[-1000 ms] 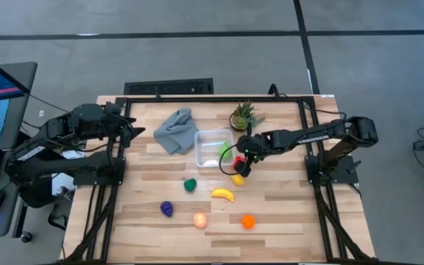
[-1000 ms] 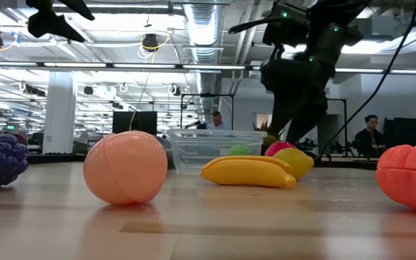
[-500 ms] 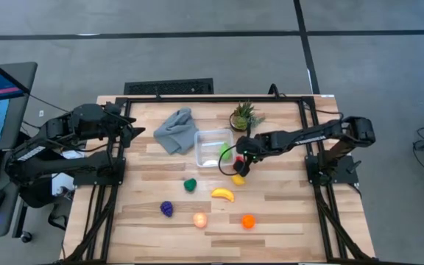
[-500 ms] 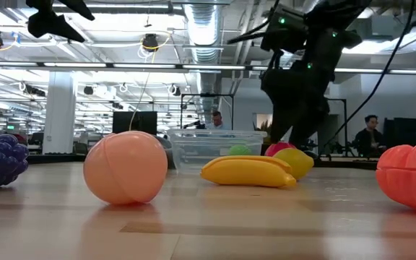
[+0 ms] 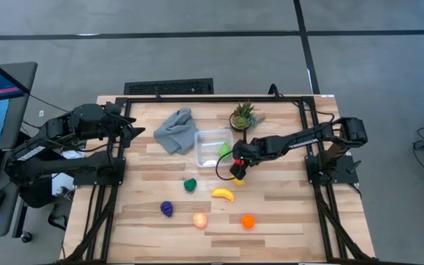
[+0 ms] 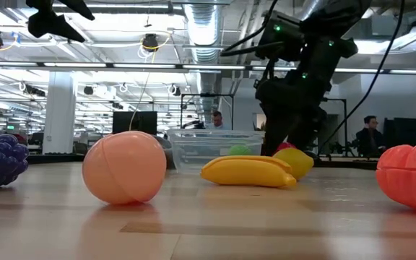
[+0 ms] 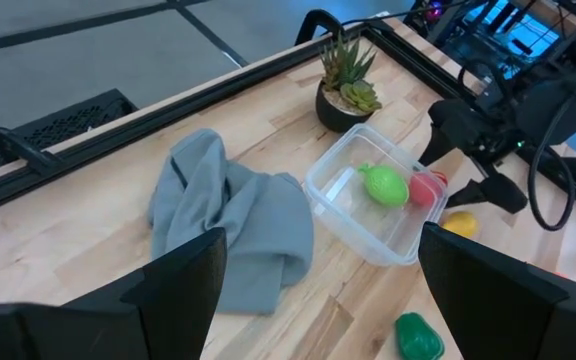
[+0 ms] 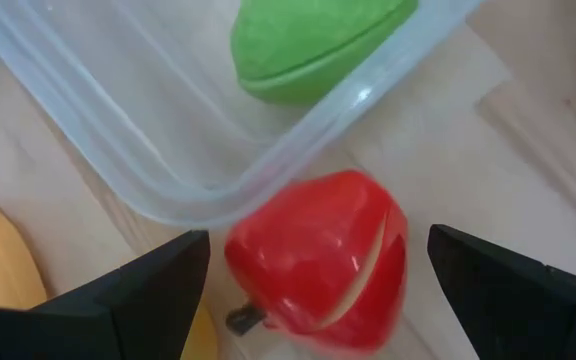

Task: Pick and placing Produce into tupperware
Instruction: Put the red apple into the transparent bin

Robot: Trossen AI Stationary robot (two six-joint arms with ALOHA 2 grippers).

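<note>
My right gripper (image 5: 235,166) hangs open just off the tupperware's (image 5: 213,147) near right corner. In the right wrist view its fingers (image 8: 158,290) stand on either side of the red fruit (image 8: 318,260) without touching it. That fruit lies on the table against the clear tupperware wall (image 8: 268,140). A light green fruit (image 8: 313,40) lies inside. A yellow fruit (image 5: 238,179) sits beside the gripper. Banana (image 5: 223,194), dark green piece (image 5: 190,184), purple piece (image 5: 167,209), peach (image 5: 199,219) and orange piece (image 5: 248,221) lie nearer. My left gripper (image 7: 318,320) waits open at the table's left side.
A grey cloth (image 5: 177,130) lies crumpled left of the tupperware, and a spiky potted plant (image 5: 243,116) stands at its far right. The black frame rails (image 5: 308,140) run along the table's edges. Bare wood shows at the near right corner. People stand in the room beyond.
My right gripper has come down and shifted slightly toward the table's left, settling around the red fruit beside the tupperware. The fruits and the tupperware have stayed where they were.
</note>
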